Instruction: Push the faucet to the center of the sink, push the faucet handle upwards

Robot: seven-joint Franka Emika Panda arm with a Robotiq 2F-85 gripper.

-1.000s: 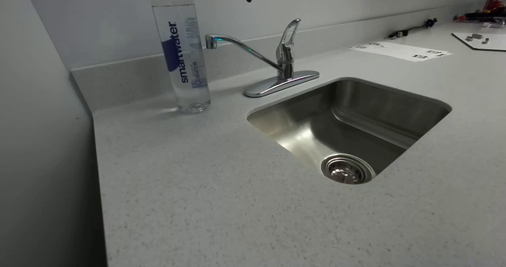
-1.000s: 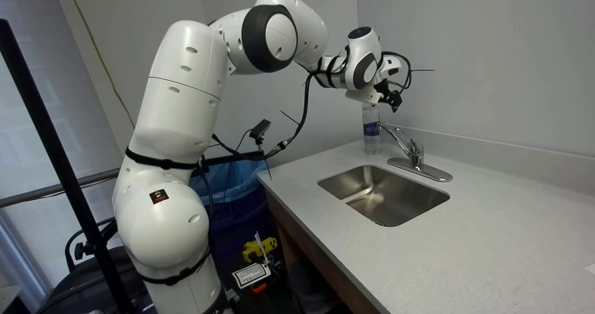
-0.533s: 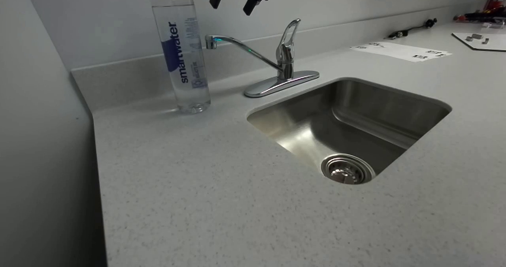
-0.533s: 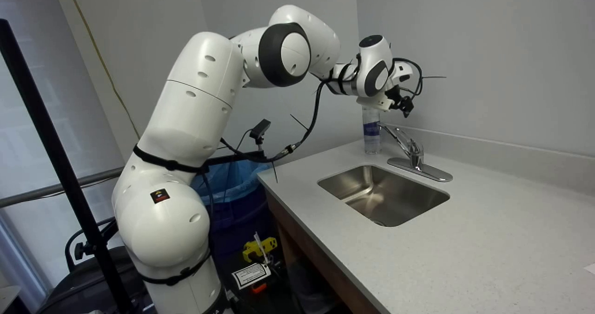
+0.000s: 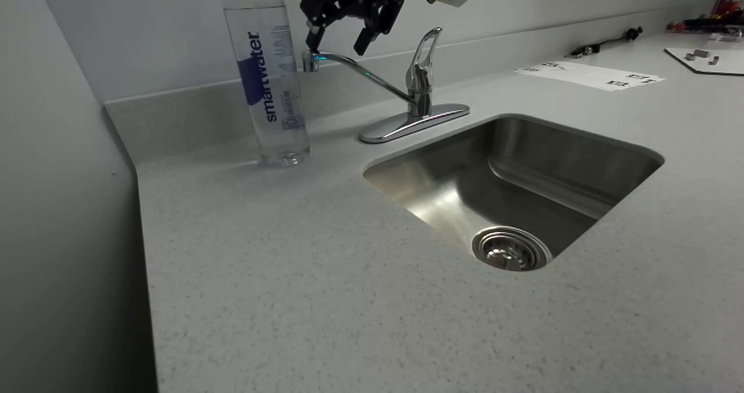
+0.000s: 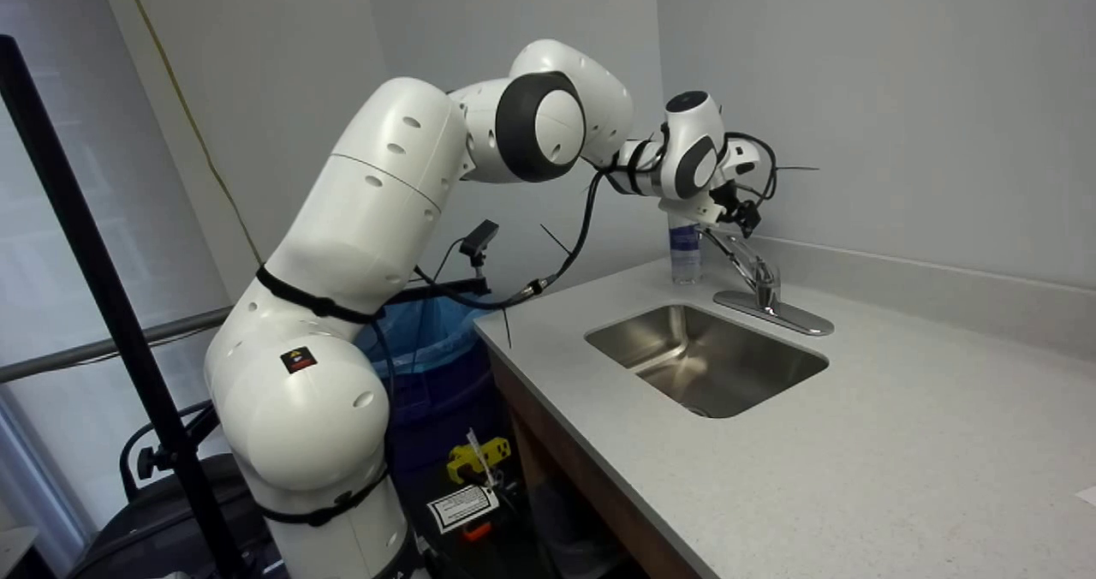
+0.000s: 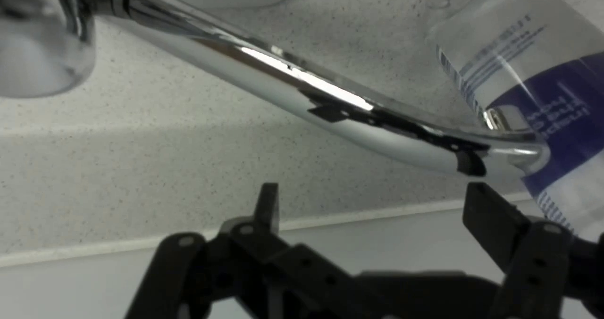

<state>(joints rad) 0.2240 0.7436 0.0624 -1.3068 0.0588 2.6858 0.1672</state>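
The claw (image 5: 337, 48) hangs wide, holding nothing, apparently on the side of the long spout (image 7: 330, 95) nearer the wall (image 5: 500, 6); whether claw and spout touch, I can't tell. The faucet (image 5: 419, 93) stands between wall and sink (image 5: 558, 154), spout pointing toward a bottle (image 5: 270, 85) mostly full of clear liquid (image 5: 247, 22), so I'd expect a push outward over the sink.

In an exterior view: desk (image 5: 290, 277), close, obliquely from above, facing a wall (image 5: 511, 3). In an exterior view: arm (image 6: 377, 193) and desk, from well back. Both share sink (image 5: 517, 189) and faucet (image 5: 419, 85). Wrist view: near, down onto the spout (image 7: 321, 85).
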